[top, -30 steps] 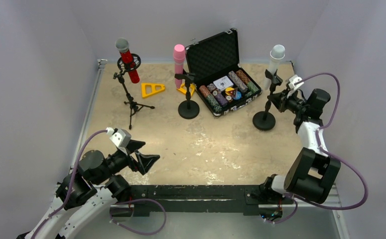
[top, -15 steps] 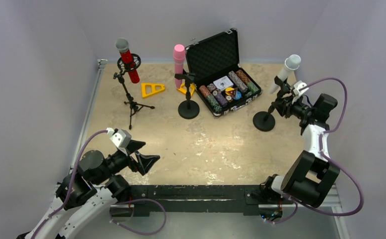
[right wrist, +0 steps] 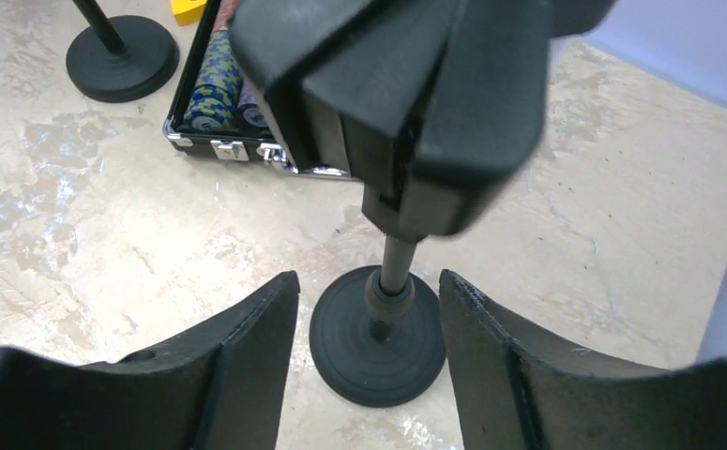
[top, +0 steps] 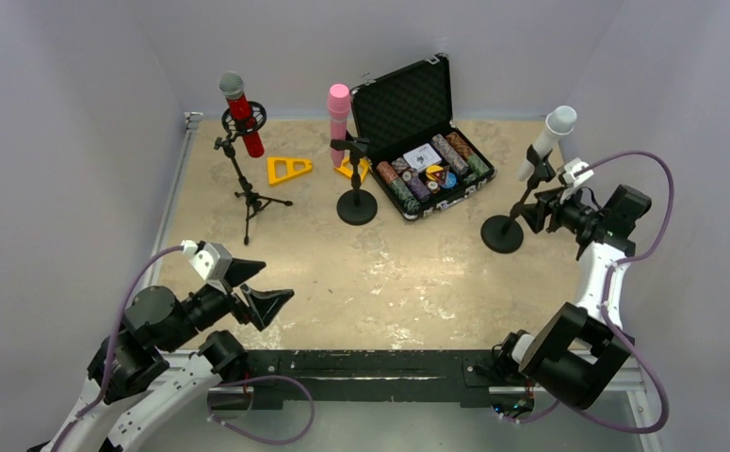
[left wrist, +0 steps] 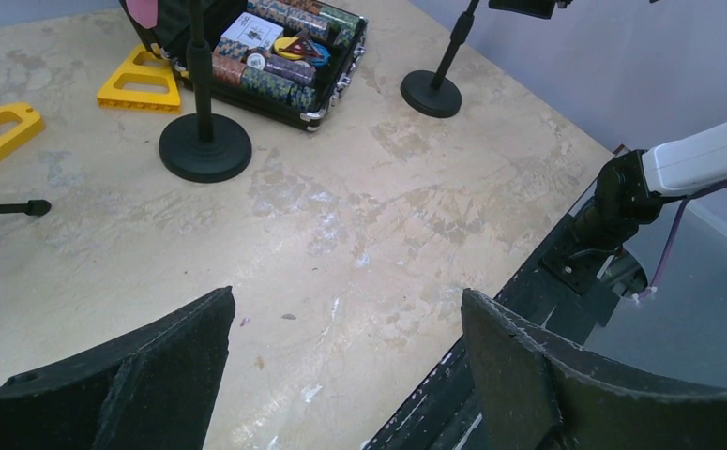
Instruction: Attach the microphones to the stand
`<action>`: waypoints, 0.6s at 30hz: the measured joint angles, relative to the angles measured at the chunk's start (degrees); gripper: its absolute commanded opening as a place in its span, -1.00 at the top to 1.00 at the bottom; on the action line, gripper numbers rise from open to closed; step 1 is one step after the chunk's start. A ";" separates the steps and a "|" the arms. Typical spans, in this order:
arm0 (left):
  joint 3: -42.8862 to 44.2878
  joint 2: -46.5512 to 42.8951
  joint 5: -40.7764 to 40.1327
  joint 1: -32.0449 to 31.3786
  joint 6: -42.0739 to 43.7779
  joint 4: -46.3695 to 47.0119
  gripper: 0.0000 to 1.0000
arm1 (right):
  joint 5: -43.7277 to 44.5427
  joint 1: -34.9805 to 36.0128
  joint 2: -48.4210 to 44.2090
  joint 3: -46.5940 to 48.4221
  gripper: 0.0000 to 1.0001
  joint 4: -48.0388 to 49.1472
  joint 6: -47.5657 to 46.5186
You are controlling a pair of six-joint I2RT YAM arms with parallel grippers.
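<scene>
Three microphones sit in stands. The glittery red one [top: 239, 114] is on a tripod stand [top: 248, 193] at the back left. The pink one [top: 339, 117] is on a round-base stand [top: 356, 205]. The white one [top: 549, 139] leans right in the clip of the right stand [top: 503, 233]. My right gripper [top: 542, 209] is open just right of that stand's pole. In the right wrist view the pole [right wrist: 395, 267] and base [right wrist: 378, 337] show between the spread fingers [right wrist: 247, 356] of the right gripper [right wrist: 369, 281], untouched. My left gripper [top: 259, 287] [left wrist: 345, 305] hangs open and empty at the front left.
An open black case [top: 427, 174] of poker chips lies between the pink and white stands. Two yellow triangular pieces [top: 288, 169] [top: 351, 169] lie near the back. Grey walls close in on both sides. A black rail [top: 370, 363] runs along the near edge.
My right gripper was shut on the right stand; it has opened and drawn back to the right. The white microphone now leans further right. The left arm shifted slightly left.
</scene>
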 measured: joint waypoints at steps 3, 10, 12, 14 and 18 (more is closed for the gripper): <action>1.07 0.85 -0.17 0.00 0.35 -0.76 -0.88 | 0.44 -1.14 -0.83 0.76 -0.33 -2.80 -1.07; 1.73 1.25 -0.24 0.00 0.39 -2.69 -0.89 | 1.66 -2.34 -2.97 1.18 -0.41 -9.92 -4.90; 2.08 1.25 -0.37 0.00 0.39 -3.43 -0.93 | 1.95 -2.73 -3.67 1.70 -0.41 -12.79 -6.78; 2.40 1.22 -0.74 0.00 0.42 -4.17 -0.95 | 2.60 -3.17 -4.31 2.43 -0.43 -15.67 -8.92; 2.84 1.22 -1.53 0.00 0.42 -5.22 -0.96 | 4.37 -4.22 -5.46 3.52 -0.45 -22.34 -14.51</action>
